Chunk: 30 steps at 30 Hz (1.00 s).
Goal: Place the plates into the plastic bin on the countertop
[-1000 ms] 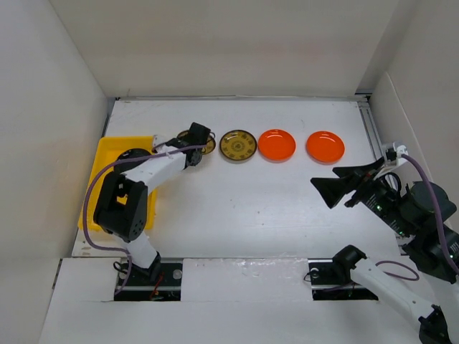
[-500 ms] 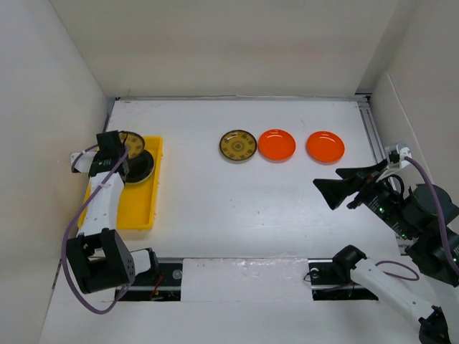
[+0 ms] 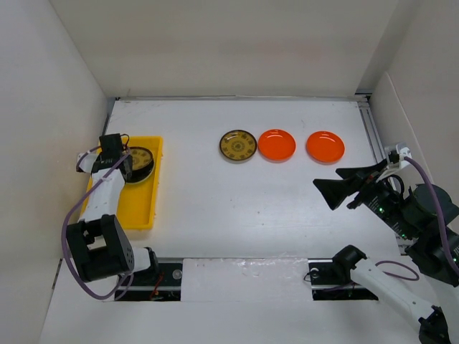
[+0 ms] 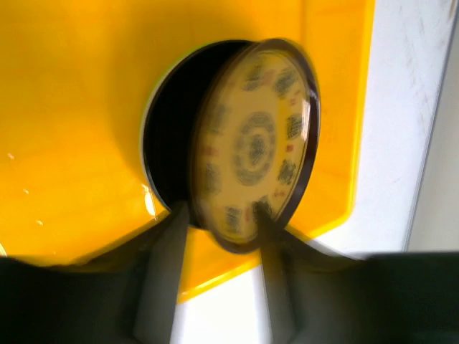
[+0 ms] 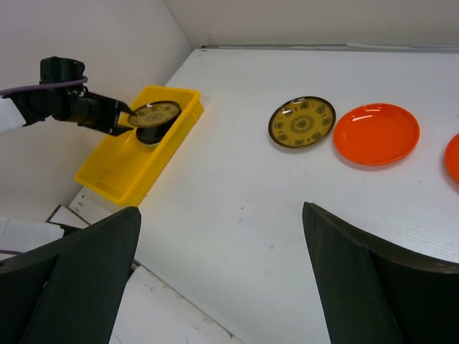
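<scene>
Yellow plastic forms the plastic bin, a shallow rectangular tray that lies at the left edge of the countertop, close to the left wall. The left gripper reaches over the far half of the bin from the wall side. A brown-gold plate sits tilted at its fingertips, directly above a black plate that lies in the far end of the bin. In the left wrist view, the near rim of the brown-gold plate lies between the two fingers, with its patterned face turned to the camera and the black plate just behind it. That view is blurred: the jaws appear slightly apart, but it cannot be determined whether they clamp the rim or stand free of it. The right gripper is raised at the right side of the countertop, well apart from every plate, with its jaws spread wide and nothing between them. Three plates lie flat and face up in a row on the far half of the countertop, outside the bin: a second brown-gold plate, a first orange plate just beside it on the right, and a second orange plate farther right.
</scene>
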Motion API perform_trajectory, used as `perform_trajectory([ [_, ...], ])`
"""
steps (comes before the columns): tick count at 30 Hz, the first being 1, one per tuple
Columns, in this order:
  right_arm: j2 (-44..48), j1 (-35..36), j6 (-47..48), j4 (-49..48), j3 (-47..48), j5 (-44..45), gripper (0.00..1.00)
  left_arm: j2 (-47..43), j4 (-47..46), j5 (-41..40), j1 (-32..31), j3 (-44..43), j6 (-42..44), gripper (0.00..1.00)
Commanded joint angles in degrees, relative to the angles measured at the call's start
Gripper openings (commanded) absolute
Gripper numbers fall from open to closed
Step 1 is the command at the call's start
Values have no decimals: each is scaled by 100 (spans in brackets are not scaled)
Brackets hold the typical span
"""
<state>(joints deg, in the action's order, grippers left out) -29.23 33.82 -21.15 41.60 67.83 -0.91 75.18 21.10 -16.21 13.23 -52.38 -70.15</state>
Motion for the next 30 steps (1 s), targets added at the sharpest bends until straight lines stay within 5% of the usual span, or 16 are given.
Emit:
perform_trajectory([
  [1,41,37,67,-144,213,-24,100,-292,130,-268,39,-228,10,46],
  [5,41,37,67,-91,213,29,100,-626,297,-348,39,-553,159,99],
  [8,41,37,67,-91,213,91,100,-750,-663,291,-249,-668,1086,100],
  [10,41,37,67,-91,213,239,100,-585,-1133,680,-1188,-825,1555,100],
  [12,-12,37,67,-153,160,318,100,301,-1205,793,-2397,-1536,2290,100],
  [16,-170,37,67,-205,212,267,100,1823,-1283,1406,-3256,-2347,2603,100],
  [21,-170,37,14,-328,161,126,100,2676,-2197,2086,-3310,-2135,2427,100],
  [30,-118,37,-38,-170,160,187,100,3995,-2075,2464,-3310,-2663,2603,93],
])
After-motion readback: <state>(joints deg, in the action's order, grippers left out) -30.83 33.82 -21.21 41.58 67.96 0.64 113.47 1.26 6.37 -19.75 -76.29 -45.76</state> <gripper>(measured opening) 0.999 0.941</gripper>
